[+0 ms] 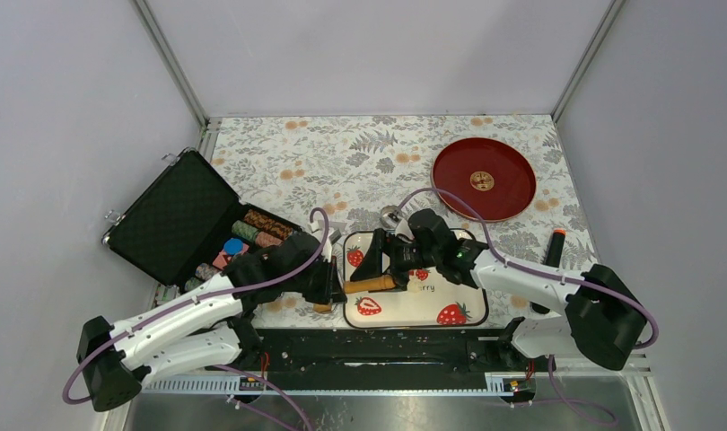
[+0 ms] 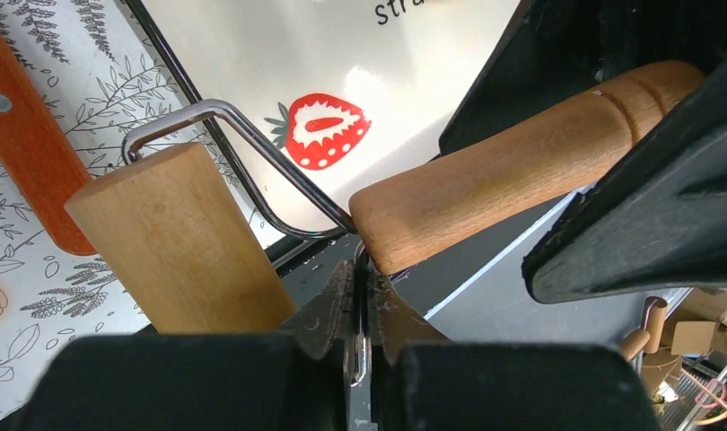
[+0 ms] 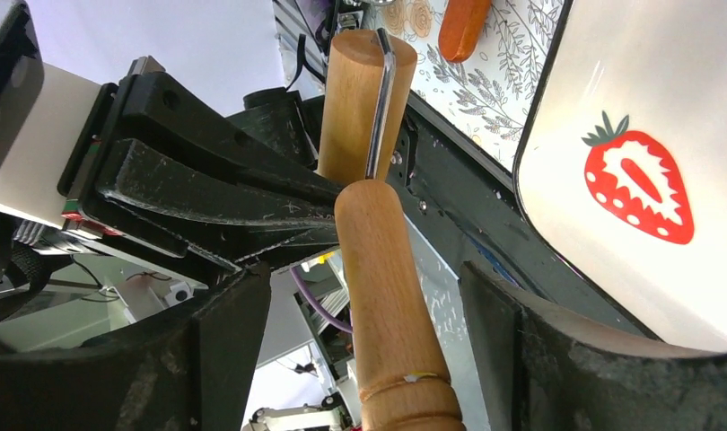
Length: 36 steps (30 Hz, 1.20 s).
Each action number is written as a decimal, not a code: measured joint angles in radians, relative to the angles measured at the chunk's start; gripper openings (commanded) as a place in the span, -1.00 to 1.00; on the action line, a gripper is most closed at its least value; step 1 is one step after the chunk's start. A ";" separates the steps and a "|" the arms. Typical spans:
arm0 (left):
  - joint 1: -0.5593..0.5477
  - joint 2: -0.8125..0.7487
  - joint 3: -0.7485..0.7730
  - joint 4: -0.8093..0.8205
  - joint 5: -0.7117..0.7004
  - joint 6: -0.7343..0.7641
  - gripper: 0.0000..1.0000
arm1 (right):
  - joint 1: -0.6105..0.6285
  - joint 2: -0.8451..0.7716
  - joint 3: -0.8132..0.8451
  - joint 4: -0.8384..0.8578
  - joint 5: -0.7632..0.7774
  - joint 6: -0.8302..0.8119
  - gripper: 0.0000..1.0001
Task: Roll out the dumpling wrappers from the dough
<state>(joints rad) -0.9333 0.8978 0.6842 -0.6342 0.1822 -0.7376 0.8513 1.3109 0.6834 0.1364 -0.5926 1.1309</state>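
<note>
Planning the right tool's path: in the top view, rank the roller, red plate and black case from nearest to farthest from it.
1. Roller, right at the right tool, near centre.
2. Red plate, back right.
3. Black case, far left.

top: high overhead, far, whole table [image 1: 360, 148] | wrists: very close, low | all share: roller [image 2: 512, 153], strawberry tray [image 3: 647, 90]

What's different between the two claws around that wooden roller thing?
The left gripper is shut, pinching the metal wire of the roller; the right gripper is open, its jaws either side of the wooden handle with gaps. The left one sits at the left edge of the strawberry tray, the right one over it. Both are black and meet at the same roller.
</note>
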 measured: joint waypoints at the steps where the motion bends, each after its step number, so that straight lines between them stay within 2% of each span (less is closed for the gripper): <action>1: -0.001 -0.003 0.000 0.000 -0.006 -0.007 -1.00 | 0.001 -0.002 0.000 0.000 0.003 0.000 0.69; 6: -0.002 -0.009 -0.005 0.005 -0.019 -0.032 -1.00 | 0.001 -0.046 0.000 -0.005 0.033 0.000 0.68; 10: -0.005 -0.010 -0.006 0.006 -0.025 -0.042 -1.00 | 0.002 -0.064 0.000 -0.002 0.037 0.002 0.54; 36: -0.024 -0.050 -0.057 0.027 -0.040 -0.075 -1.00 | 0.042 0.005 0.021 -0.016 0.051 0.011 0.54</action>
<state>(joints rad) -0.9577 0.8474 0.6273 -0.6071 0.1417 -0.8127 0.8928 1.3159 0.7040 0.1207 -0.5419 1.1416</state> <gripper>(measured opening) 0.041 0.762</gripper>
